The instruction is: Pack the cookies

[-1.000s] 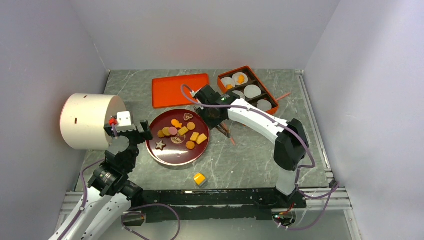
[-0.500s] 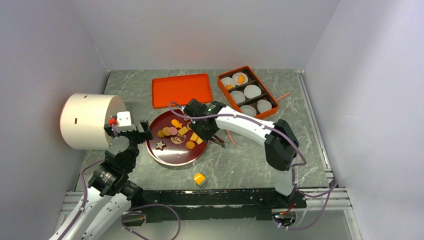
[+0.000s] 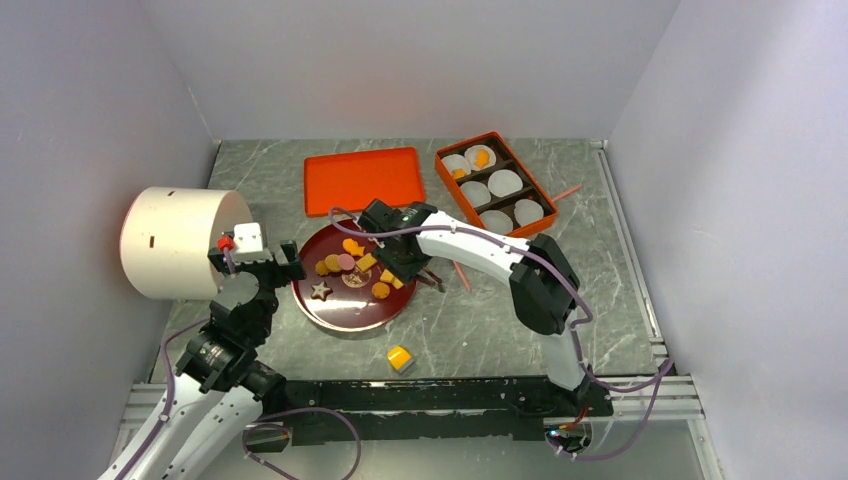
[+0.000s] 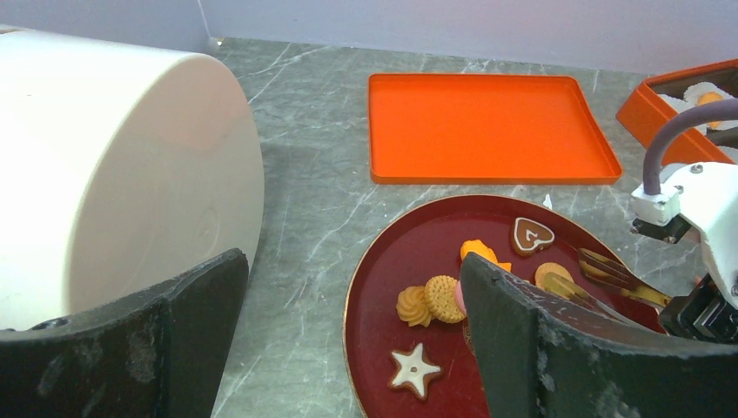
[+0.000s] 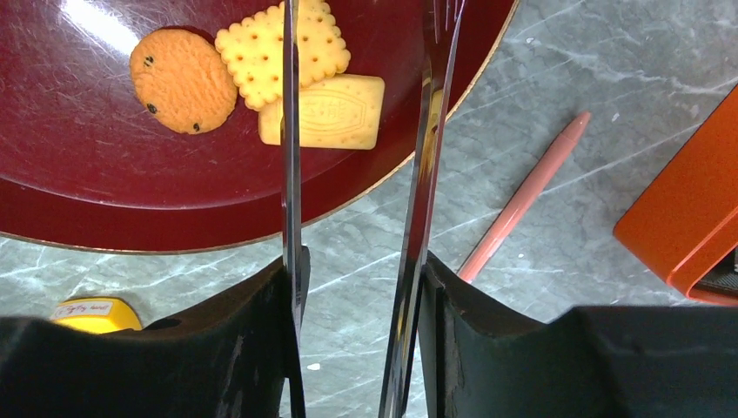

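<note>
1 worktop (image 3: 480, 320) carries a white drum (image 3: 175, 240), an orange tray (image 3: 360, 180), a red plate (image 3: 345, 305) and a box (image 4: 648, 113). The left claw (image 4: 352, 261) gapes apart beside the plate. The right claw (image 5: 357, 266) clamps tongs (image 5: 425, 174), tips apart, over the plate's cookies (image 4: 442, 299); 2 more lie in the box.

Bright even light, soft shadows, plate (image 5: 130, 174) glare

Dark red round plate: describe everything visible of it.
The dark red round plate is glossy, lacquer-like, its shallow rim edged in thin gold. It lies flat on the grey marbled table, near the flat orange tray. Small cookies lie across its middle and right; its near part is bare. Metal tongs in the fingers of the right gripper reach over its right edge.
</note>
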